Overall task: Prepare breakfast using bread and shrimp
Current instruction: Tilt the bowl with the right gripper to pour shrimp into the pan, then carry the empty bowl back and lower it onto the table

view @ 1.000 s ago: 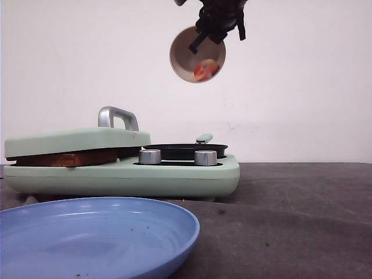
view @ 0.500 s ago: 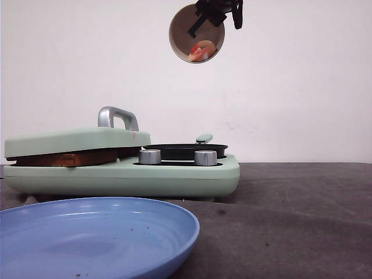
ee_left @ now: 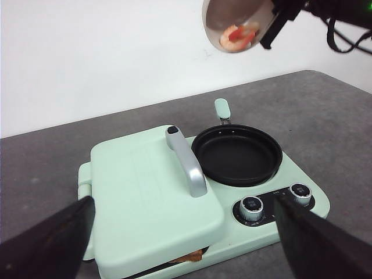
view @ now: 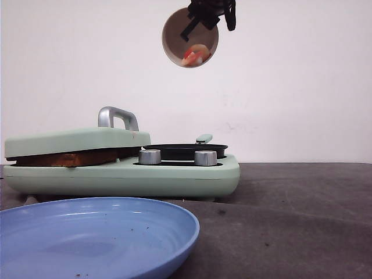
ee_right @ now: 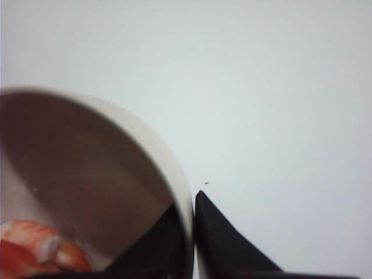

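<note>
Up high, your right gripper [view: 204,14] is clamped on the rim of a bowl [view: 174,32], one finger inside the wall and one outside, as the right wrist view shows at the rim [ee_right: 185,215]. The bowl is tipped so its mouth faces the front camera, and the shrimp [view: 195,55] lies at its lowest inner edge: a small curled lump, pale orange-pink with redder patches, touching the wall. From the left wrist you see the same shrimp [ee_left: 237,36] sitting just inside the lower lip of the bowl [ee_left: 218,11]. The bowl hangs well above the pan [view: 185,150], a round black pan set in the right half of the green cooker [view: 174,177], with open air between them. The cooker's lid [view: 70,141] is down over the bread [view: 64,158], whose brown edge shows in the gap along the front. A blue plate [view: 145,226] sits nearest the camera, its rim apart from the cooker. Your left gripper [ee_left: 186,244] is spread wide, fingers [ee_left: 49,244] at either side of the view, holding nothing, above the cooker's front.
</note>
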`<state>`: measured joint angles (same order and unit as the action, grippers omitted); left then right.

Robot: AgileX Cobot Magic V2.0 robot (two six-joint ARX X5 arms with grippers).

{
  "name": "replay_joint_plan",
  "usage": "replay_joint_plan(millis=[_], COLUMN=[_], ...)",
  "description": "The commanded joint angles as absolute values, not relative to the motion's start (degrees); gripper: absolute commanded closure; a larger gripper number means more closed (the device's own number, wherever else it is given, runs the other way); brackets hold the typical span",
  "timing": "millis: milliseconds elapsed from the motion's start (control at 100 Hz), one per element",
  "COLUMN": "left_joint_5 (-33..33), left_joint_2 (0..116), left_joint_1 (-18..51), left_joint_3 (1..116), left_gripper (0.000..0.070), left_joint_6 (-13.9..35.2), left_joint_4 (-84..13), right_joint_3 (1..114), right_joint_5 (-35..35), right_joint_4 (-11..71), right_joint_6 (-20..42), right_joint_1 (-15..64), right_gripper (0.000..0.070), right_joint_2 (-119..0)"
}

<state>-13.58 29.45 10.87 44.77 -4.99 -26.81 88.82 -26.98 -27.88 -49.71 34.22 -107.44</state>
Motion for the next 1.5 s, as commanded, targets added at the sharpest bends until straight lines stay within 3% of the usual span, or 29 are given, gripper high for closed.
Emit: replay_joint_plan(millis=[0, 180, 470, 870, 1070, 1180, 1300, 1380, 1490], left_joint_5=[-13.61, -13.69, -14.22, -14.22, -14.22, -14.22, -14.2, -14.2, -14.2], left_joint_2=[29.5, 29.5, 29.43, 29.43, 29.43, 29.43, 29.43, 29.43, 29.43], left_joint_1=[10.83, 10.83, 10.85, 10.87, 10.87, 10.87, 10.87, 10.87, 10.87], left_joint_3=[45.01, 45.01, 45.01, 45.01, 45.01, 45.01, 45.01, 45.01, 45.01], left_gripper=[0.0154, 0.0154, 0.0155, 0.0155, 0.0155, 0.0155, 0.0156, 0.0155, 0.0156], left_joint_6=[-5.39, -5.48, -5.82, -5.93, -5.96, -5.93, -5.96, -5.93, -5.87], left_joint_4=[-26.22, -26.61, -27.88, -27.46, -27.49, -28.01, -28.75, -29.04, -29.06], right_joint_3=[87.59, 79.33, 66.98, 64.95, 66.02, 68.38, 70.91, 73.32, 77.91], right_joint_5=[-27.2, -28.62, -28.58, -29.15, -33.91, -42.28, -45.01, -46.26, -47.42], right_joint_4=[-30.79, -41.74, -52.84, -56.05, -61.98, -60.66, -54.48, -47.05, -30.24], right_joint_6=[-51.53, -56.16, -56.58, -54.83, -55.29, -54.96, -54.06, -51.0, -40.88], right_joint_1=[35.57, 37.5, 37.91, 37.28, 37.3, 37.39, 37.36, 37.23, 36.84], right_gripper=[0.07, 0.07, 0.07, 0.07, 0.0699, 0.0691, 0.0691, 0.069, 0.0691], right_joint_2=[-108.25, -108.25, -108.25, -108.25, -108.2, -108.07, -106.59, -104.66, -101.16])
